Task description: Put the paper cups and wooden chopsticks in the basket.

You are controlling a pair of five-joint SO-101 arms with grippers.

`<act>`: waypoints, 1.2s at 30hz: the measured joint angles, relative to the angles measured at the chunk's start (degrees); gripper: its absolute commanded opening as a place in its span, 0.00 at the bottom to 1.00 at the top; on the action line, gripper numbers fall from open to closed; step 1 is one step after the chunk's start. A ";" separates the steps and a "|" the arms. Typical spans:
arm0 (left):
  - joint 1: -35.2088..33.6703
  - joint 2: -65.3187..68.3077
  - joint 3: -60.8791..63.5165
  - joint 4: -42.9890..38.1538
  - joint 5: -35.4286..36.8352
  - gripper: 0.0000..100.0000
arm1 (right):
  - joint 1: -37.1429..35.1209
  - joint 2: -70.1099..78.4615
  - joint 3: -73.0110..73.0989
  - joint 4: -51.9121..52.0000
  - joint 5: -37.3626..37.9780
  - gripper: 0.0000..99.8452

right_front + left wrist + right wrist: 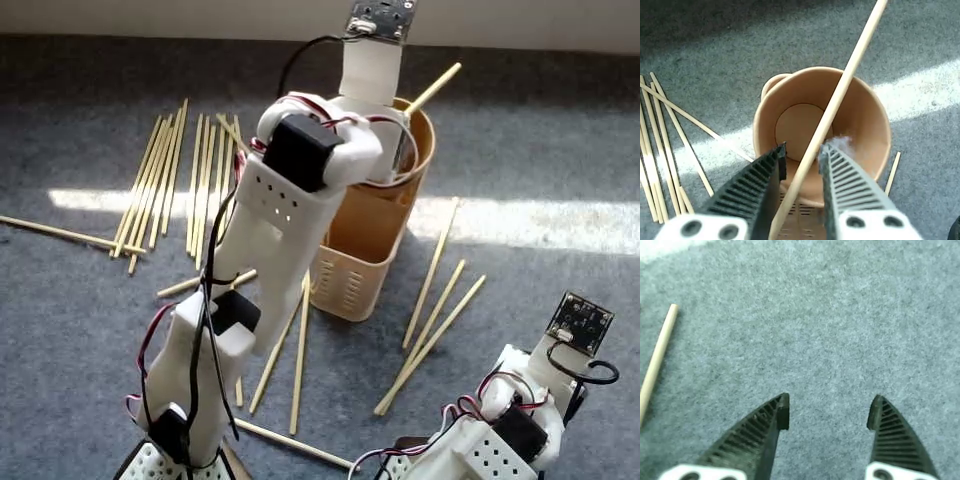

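counter (560,130): grey, carpet-looking surface under everything, with a bright strip of light across the middle.

left arm (270,230): the big white one. It comes up from 7 o'clock in the high view and its wrist sits right over the basket.

basket (365,260): tan plastic, upright, about dead centre. From the left wrist view there's a round tan shape in it.

right arm (510,430): tucked down at 5 o'clock, well apart from the basket.

loose chopsticks, 9–10 o'clock (170,180): the biggest bunch, fanned out flat on the counter.

loose chopsticks, 4 o'clock (435,310): a few lying near the basket's side.

loose chopsticks, 6–7 o'clock (285,350): a handful more, partly under the left arm.

left hand (802,150): above the basket mouth, fingers a little apart, one on each side of a stick. There's a gap on one side, so I'd call it loose, not a clamp.

right hand (829,412): fingers spread wide, nothing in it, over bare counter with one chopstick (657,357) off to the side.

tilted chopstick (840,95): slants across the basket opening and pokes out past the rim at 1 o'clock. Can't tell if its low end is resting inside.

progress: early days, I reckon. At best one stick is going in, and nearly all the chopsticks are out on the counter. As for the paper cups, I can't judge that half from these views.
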 measured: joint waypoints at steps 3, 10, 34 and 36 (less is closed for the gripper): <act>0.00 0.00 0.00 -0.18 0.00 0.00 | 0.00 0.00 0.00 0.00 0.00 0.26; -1.85 0.00 -2.73 -1.58 -1.76 0.00 | 0.00 0.00 0.00 0.00 0.00 0.26; -58.37 -39.82 -12.75 0.35 0.53 0.00 | 0.00 0.00 0.00 0.00 0.00 0.26; -60.04 -46.59 -13.19 0.35 0.53 0.00 | 0.00 0.00 0.00 0.00 0.00 0.26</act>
